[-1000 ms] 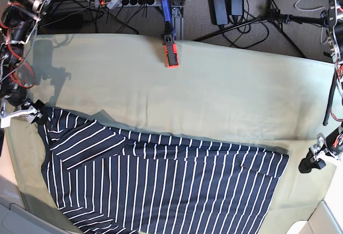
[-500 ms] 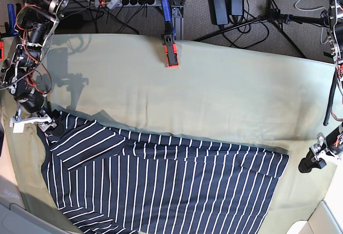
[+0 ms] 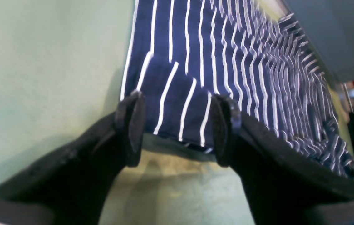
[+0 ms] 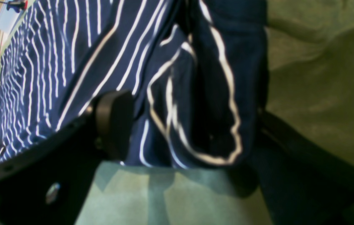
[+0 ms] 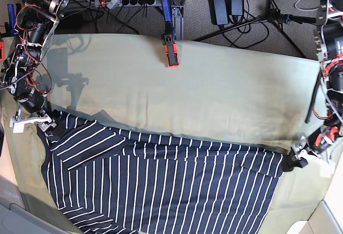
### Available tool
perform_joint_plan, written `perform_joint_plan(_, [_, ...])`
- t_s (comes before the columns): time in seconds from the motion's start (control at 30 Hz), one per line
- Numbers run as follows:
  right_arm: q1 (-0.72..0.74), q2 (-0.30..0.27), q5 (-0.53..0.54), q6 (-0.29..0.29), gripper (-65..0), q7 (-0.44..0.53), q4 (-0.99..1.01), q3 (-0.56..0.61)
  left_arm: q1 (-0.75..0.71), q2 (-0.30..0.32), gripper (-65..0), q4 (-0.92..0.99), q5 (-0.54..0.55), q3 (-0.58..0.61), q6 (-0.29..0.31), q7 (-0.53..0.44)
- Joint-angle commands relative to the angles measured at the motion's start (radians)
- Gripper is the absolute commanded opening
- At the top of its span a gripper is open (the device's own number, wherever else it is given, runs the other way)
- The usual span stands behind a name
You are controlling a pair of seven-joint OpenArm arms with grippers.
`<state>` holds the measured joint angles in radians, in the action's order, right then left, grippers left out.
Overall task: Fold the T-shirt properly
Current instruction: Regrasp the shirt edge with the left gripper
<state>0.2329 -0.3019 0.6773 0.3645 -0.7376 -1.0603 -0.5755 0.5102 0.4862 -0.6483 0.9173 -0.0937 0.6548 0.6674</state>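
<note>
The left gripper (image 3: 177, 131) has its jaws standing part open, one fingertip to each side of a folded corner of the T-shirt (image 3: 177, 100). The dark fingertips (image 3: 130, 125) lie at or near the fabric; whether they touch it cannot be determined. No grip on the cloth is observed there.

The right gripper (image 4: 186, 134) has its jaws wide apart. Between them lies a bunched, layered corner of the T-shirt, its white stripes bent into curves. One fingertip overlaps the view of the striped cloth; the other is partly obscured by dark fabric and shadow, so contact on that side cannot be confirmed.

Outward from the jaws, the T-shirt, dark navy with thin white stripes, extends across the space between the two grippers, lying on the table cloth (image 5: 177, 95), which is olive-green. Its upper edge runs from the right gripper's jaws to the left gripper's, with a strip folded over along it. Below the right gripper's jaws, a section with slanting stripes overlies the body of the shirt.

Beyond the T-shirt, well apart from both pairs of jaws, black cables (image 5: 268, 14) lie past the far edge of the cloth.
</note>
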Motion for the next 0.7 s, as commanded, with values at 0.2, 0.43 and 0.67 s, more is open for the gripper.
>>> perform_joint_plan(0.2, [0.013,-0.012,0.000,0.056,-20.5,-0.019,-0.009,0.001,0.027,-0.001,-28.4,0.040,-0.138,-0.006,-0.118,-0.187])
perform_joint_plan(0.43, [0.013,-0.011,0.004,0.056,-20.5,-0.019,-0.009,0.001,0.032,-0.019,-28.4,0.040,-0.173,-0.006,-0.146,-0.190])
perform_joint_plan(0.67, [0.012,-0.011,0.003,0.058,-20.5,-0.026,-0.009,0.001,0.033,-0.098,-28.4,0.040,-0.175,-0.006,-0.146,-0.185])
